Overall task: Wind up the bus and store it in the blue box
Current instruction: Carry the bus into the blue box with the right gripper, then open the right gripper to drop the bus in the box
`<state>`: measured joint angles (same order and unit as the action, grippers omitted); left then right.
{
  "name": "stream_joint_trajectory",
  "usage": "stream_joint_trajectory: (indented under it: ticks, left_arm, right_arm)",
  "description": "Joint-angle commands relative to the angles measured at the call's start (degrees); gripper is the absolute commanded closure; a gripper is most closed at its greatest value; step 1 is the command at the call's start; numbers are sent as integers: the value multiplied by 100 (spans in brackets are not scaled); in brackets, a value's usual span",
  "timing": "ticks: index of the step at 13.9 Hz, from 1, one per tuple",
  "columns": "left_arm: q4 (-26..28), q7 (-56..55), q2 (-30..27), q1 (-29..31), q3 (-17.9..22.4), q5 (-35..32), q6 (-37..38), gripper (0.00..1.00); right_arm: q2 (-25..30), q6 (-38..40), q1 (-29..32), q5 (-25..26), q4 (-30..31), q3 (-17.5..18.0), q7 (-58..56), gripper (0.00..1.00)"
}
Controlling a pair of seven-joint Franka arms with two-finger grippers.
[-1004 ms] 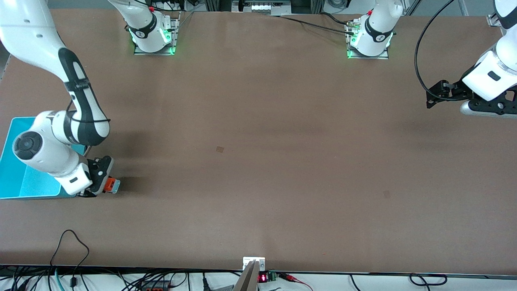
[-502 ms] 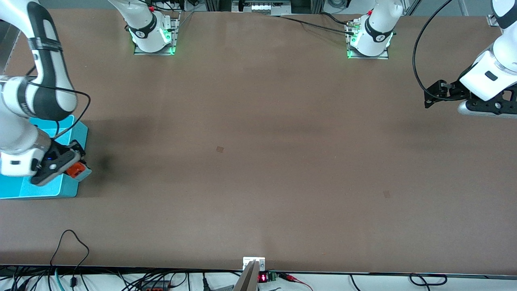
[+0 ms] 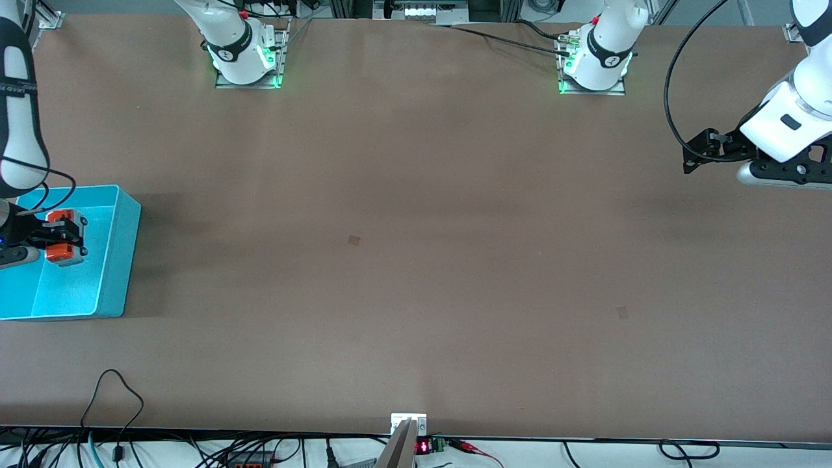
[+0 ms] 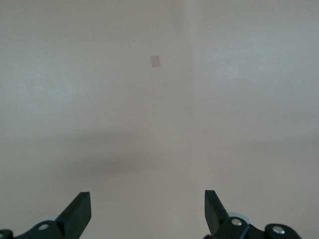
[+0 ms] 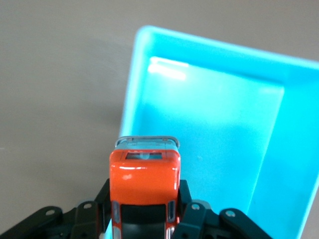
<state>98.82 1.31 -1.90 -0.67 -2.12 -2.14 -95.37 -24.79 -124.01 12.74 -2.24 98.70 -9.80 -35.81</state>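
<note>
Bus point(image 3: 64, 236), a small orange toy with whitish-grey ends, hangs clamped in our right end effector point(image 3: 62, 235) over the light blue rectangular plastic box point(image 3: 117, 260), long axis toward 12 o'clock. Our left end effector point(image 4: 148, 211) waits spread wide over bare brown worktop point(image 3: 416, 260), holding nothing.

From high across the brown worktop point(image 3: 416, 260) we face both bases. Our left wrist camera looks from high up down on bare worktop point(image 4: 159, 99). Our right wrist camera shares the light blue rectangular plastic bin point(image 5: 209, 149) point(image 3: 123, 260) at the right arm's edge.
</note>
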Motion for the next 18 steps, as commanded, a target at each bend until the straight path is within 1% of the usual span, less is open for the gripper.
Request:
stream_joint_trajectory:
  ticks: [1,3,4,7,9,11,12,16,17,18]
  left_arm:
    - [-73,-69,-30,49,-52,-102,141,0]
    - [-73,-69,-30,58,-52,-102,141,0]
    - [-73,-69,-30,58,-52,-102,141,0]
    - [-73,-69,-30,58,-52,-102,141,0]
    - [-73,-69,-21,58,-52,-94,141,0]
    - [-73,-60,-30,58,-52,-102,150,0]
    - [-82,-60,-30,58,-43,-94,141,0]
    - [-82,-69,-30,14,-69,-102,141,0]
    - [-82,-69,-30,5,-78,-102,141,0]
    - [-90,-69,-21,5,-78,-94,132,0]
  right_arm:
    - [-191,-123,-17,-154,-26,-109,188,100]
    - [-394,-272,26,-163,-26,-259,223,100]
    - [-534,-342,236,-180,-35,-268,154,100]
    - [-790,-571,430,-215,-52,-268,-13,100]
    - [-947,-606,449,-513,-61,-268,-259,100]
    - [-1132,-938,457,-567,-52,-268,-513,100]
    - [-1185,-1115,457,-567,-44,-268,-585,100]
    - [-1265,-1169,510,-576,-44,-268,-700,99]
    - [-1265,-1169,519,-576,-44,-268,-700,97]
    - [-1291,-1169,519,-585,-44,-268,-700,87]
